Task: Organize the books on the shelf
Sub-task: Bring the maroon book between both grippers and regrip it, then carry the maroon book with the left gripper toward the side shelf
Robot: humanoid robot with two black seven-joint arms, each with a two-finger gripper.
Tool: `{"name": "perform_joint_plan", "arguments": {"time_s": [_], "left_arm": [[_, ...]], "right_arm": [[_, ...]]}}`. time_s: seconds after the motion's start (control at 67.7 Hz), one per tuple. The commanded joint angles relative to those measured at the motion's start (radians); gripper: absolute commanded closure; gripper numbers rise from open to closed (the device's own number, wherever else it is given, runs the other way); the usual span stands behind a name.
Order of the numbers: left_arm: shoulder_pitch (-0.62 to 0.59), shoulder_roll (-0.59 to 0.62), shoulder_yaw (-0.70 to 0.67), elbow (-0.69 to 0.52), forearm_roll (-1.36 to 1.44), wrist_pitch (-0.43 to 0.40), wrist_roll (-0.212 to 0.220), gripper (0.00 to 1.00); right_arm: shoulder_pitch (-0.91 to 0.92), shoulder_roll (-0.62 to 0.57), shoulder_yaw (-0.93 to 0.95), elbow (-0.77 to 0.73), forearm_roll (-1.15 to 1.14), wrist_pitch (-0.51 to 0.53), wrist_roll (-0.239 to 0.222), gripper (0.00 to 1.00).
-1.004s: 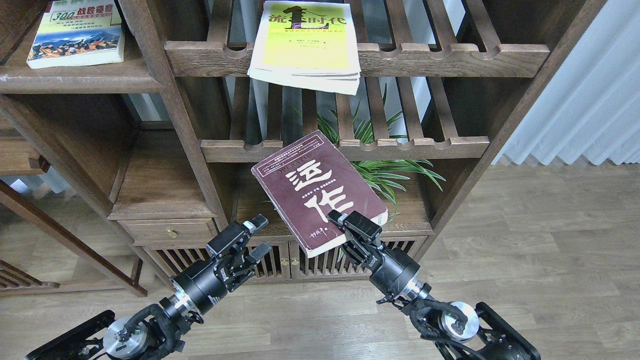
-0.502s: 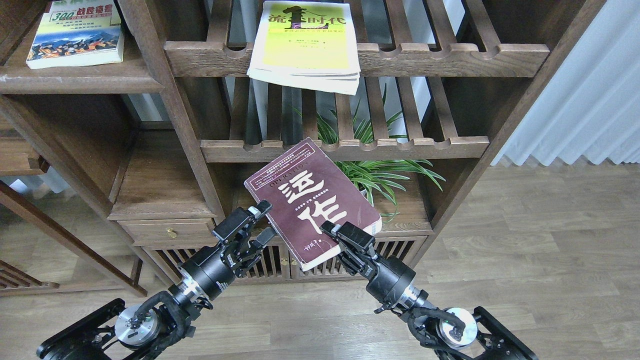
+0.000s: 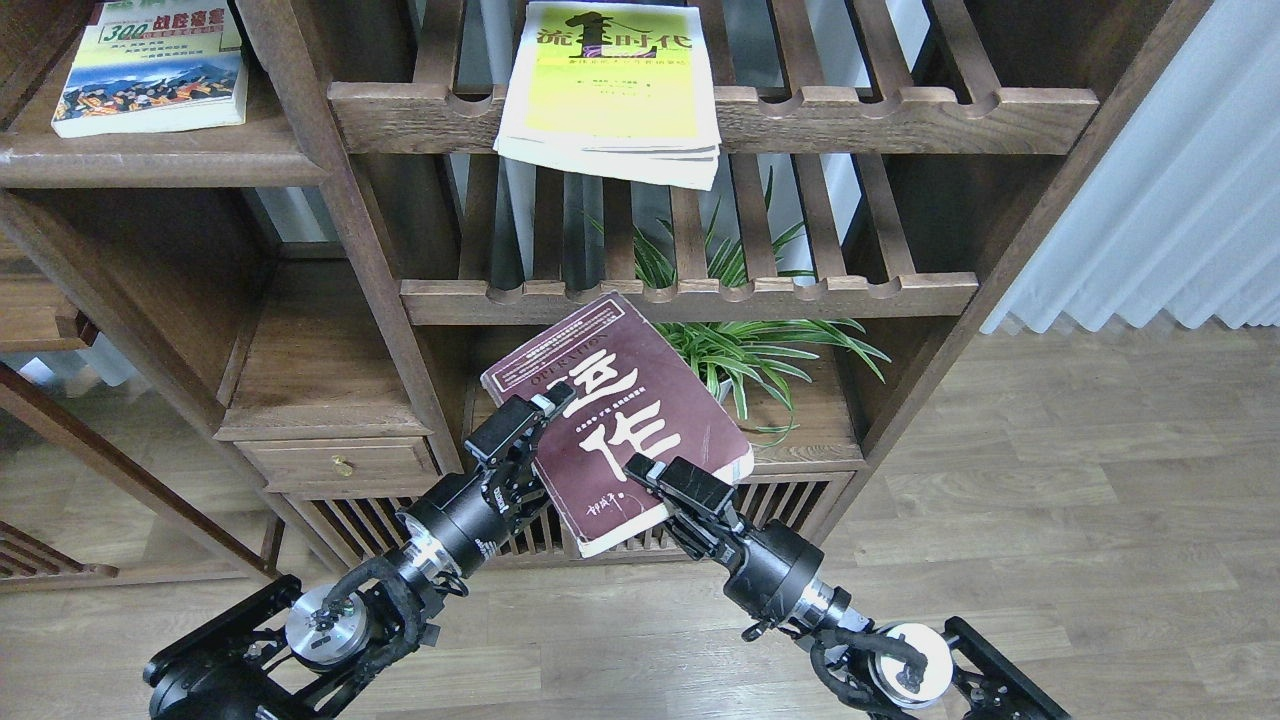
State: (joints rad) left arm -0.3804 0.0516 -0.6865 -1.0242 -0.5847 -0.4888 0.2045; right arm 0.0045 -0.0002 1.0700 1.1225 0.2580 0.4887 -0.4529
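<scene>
The thick maroon book (image 3: 630,400) with white characters hangs tilted in the air in front of the lower slatted rack. My right gripper (image 3: 662,487) is shut on its near right corner. My left gripper (image 3: 532,432) is open at the book's left edge, with one finger (image 3: 545,406) over the cover and the other hidden under it. The yellow-green book (image 3: 610,95) lies on the upper slatted rack and juts over its front rail. The "300" book (image 3: 150,70) lies flat on the solid plank shelf (image 3: 160,160) at the top left.
Two slatted racks with scalloped rails (image 3: 700,120) (image 3: 690,295) fill the middle bay. A green plant (image 3: 760,350) stands behind the maroon book. A drawer unit (image 3: 340,465) sits at lower left. A pale curtain (image 3: 1180,200) hangs at the right above the wood floor.
The right gripper has carried the maroon book left and slightly back. The left gripper has moved forward and right, from clear of the book to its left edge.
</scene>
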Motion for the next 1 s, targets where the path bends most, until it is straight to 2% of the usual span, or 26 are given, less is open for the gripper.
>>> {"name": "perform_joint_plan", "arguments": {"time_s": [0.0, 0.089, 0.118, 0.207, 0.236, 0.266, 0.606, 0.635, 0.65, 0.724, 0.739, 0.783, 0.798, 0.827, 0.99], "left_arm": [[-0.008, -0.007, 0.001, 0.001, -0.003, 0.000, -0.002, 0.32], [-0.011, -0.015, 0.001, 0.004, -0.004, 0.000, -0.011, 0.49], [-0.011, -0.022, 0.001, 0.006, -0.004, 0.000, -0.013, 0.60], [-0.009, -0.035, 0.001, 0.009, -0.014, 0.000, -0.014, 0.78], [-0.008, -0.039, -0.001, 0.013, -0.015, 0.000, -0.016, 0.88], [-0.006, -0.039, -0.002, 0.018, -0.018, 0.000, -0.017, 0.92], [0.000, -0.033, -0.010, 0.035, -0.034, 0.000, -0.014, 1.00], [0.002, -0.030, -0.015, 0.041, -0.034, 0.000, -0.014, 1.00], [0.002, -0.027, -0.019, 0.044, -0.034, 0.000, -0.014, 1.00], [0.005, -0.015, -0.028, 0.044, -0.034, 0.000, -0.010, 1.00], [0.011, -0.001, -0.030, 0.044, -0.034, 0.000, -0.005, 1.00], [0.014, 0.013, -0.030, 0.044, -0.034, 0.000, -0.004, 1.00], [0.017, 0.025, -0.030, 0.044, -0.034, 0.000, 0.001, 1.00], [0.023, 0.042, -0.030, 0.044, -0.032, 0.000, 0.003, 1.00], [0.064, 0.131, -0.031, 0.032, -0.032, 0.000, 0.003, 1.00]], "right_arm": [[0.000, 0.000, -0.001, 0.000, 0.000, 0.000, 0.000, 0.97], [0.000, 0.000, -0.001, 0.000, 0.000, 0.000, 0.000, 0.97], [0.000, 0.000, -0.001, 0.000, 0.000, 0.000, 0.000, 0.97], [0.000, 0.000, -0.001, 0.000, 0.000, 0.000, 0.000, 0.97], [0.000, 0.000, -0.001, 0.000, 0.000, 0.000, 0.000, 0.97], [0.000, 0.000, -0.001, 0.000, 0.000, 0.000, 0.000, 0.97], [0.000, 0.000, -0.001, -0.003, 0.000, 0.000, 0.000, 0.94], [0.002, 0.000, -0.001, -0.009, -0.002, 0.000, 0.002, 0.89], [0.006, 0.000, 0.001, -0.012, -0.003, 0.000, 0.003, 0.84], [0.012, 0.000, 0.001, -0.030, -0.010, 0.000, 0.005, 0.68], [0.015, 0.000, 0.002, -0.046, -0.011, 0.000, 0.005, 0.60], [0.017, 0.000, 0.001, -0.058, -0.011, 0.000, 0.006, 0.52], [0.020, 0.000, 0.002, -0.070, -0.011, 0.000, 0.008, 0.45], [0.025, 0.000, 0.005, -0.082, -0.011, 0.000, 0.010, 0.37], [0.028, 0.000, 0.016, -0.110, -0.011, 0.000, 0.011, 0.19]]}}
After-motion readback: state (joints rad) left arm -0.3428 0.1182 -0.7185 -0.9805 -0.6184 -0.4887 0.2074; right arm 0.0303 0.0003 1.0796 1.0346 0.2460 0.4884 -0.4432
